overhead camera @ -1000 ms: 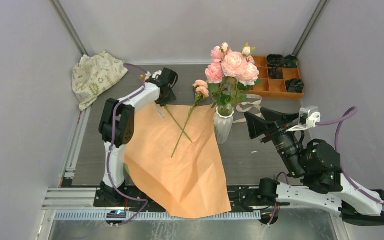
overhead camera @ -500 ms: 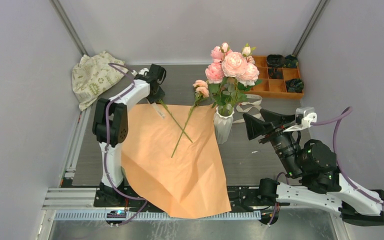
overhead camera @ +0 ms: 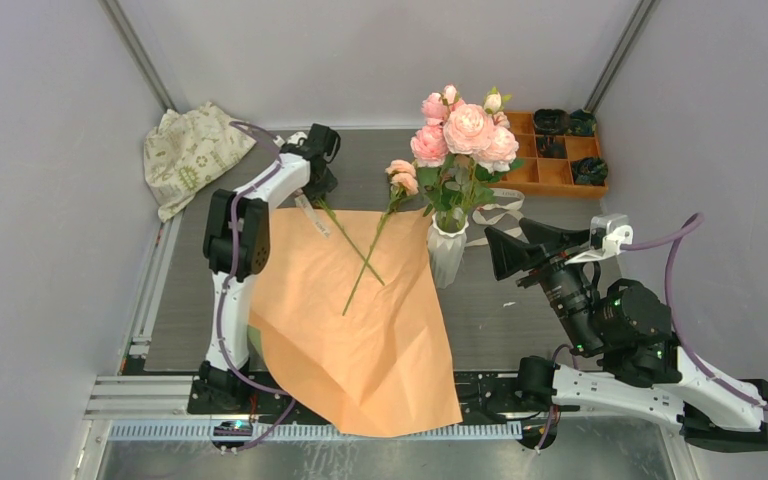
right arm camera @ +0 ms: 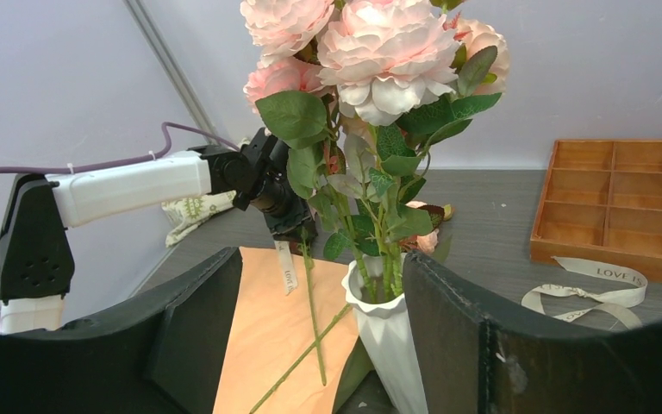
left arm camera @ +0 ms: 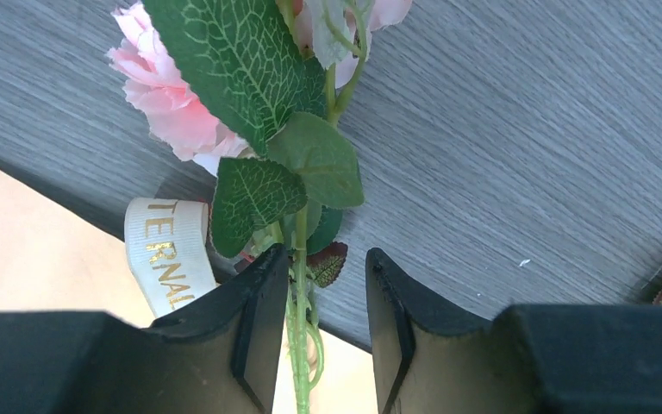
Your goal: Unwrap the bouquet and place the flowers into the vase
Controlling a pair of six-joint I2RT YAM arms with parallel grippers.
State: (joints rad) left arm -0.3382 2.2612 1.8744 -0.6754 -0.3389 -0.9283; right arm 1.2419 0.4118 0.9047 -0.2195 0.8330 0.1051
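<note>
Two grippers: mine, both with jaws parted, nothing clamped.
My left gripper (left arm camera: pixel 326 259): about half parted, straddling a loose stem (left arm camera: pixel 298 285); the stem sits against one finger, the other is clear of it.
Just past my fingertips: its leaves and pink bloom (left arm camera: pixel 168 95), cream ribbon (left arm camera: pixel 165 250) beside them, at the edge of the orange paper (overhead camera: pixel 360 330).
Second loose flower (overhead camera: pixel 401 175): its stem crosses the first on the paper.
My right gripper (right arm camera: pixel 323 259): wide, empty, facing the vase (right arm camera: pixel 388 345).
Vase: upright, just right of the paper, holding the other flowers (overhead camera: pixel 468 128).
Far corners: tray (overhead camera: pixel 550 175) right, cloth (overhead camera: pixel 190 150) left.
</note>
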